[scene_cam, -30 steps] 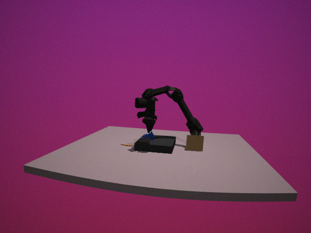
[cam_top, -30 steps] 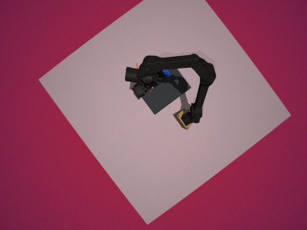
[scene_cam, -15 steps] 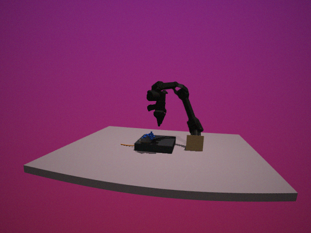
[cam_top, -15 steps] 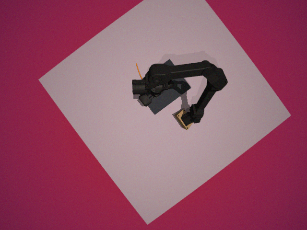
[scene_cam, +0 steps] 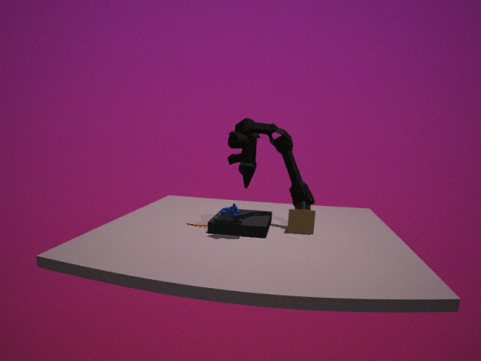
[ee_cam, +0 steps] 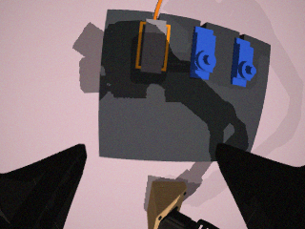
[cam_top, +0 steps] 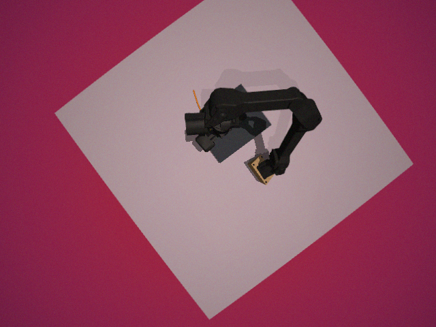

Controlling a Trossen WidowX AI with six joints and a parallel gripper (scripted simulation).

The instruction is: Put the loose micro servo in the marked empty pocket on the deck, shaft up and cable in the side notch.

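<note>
My gripper [ee_cam: 152,152] [scene_cam: 246,187] is open and empty, high above the deck [ee_cam: 129,126] [scene_cam: 238,228] [cam_top: 230,142]. The dark grey micro servo [ee_cam: 153,50] lies within the orange pocket outline [ee_cam: 168,48] in the wrist view, lined up lengthwise with it. Its orange cable [ee_cam: 158,9] [cam_top: 195,98] [scene_cam: 197,224] leaves past the deck's edge and stretches outward over the table. Shadow covers much of the servo, so its output shaft, its ears and how deep it sits cannot be told. In the top view the arm hides the servo.
Two blue servos [ee_cam: 203,52] [ee_cam: 244,62] stand in the deck beside the grey one. A tan block [ee_cam: 167,193] [scene_cam: 301,222] [cam_top: 255,164] is at the arm's base. The pale table [cam_top: 158,193] [scene_cam: 233,268] has open edges all around.
</note>
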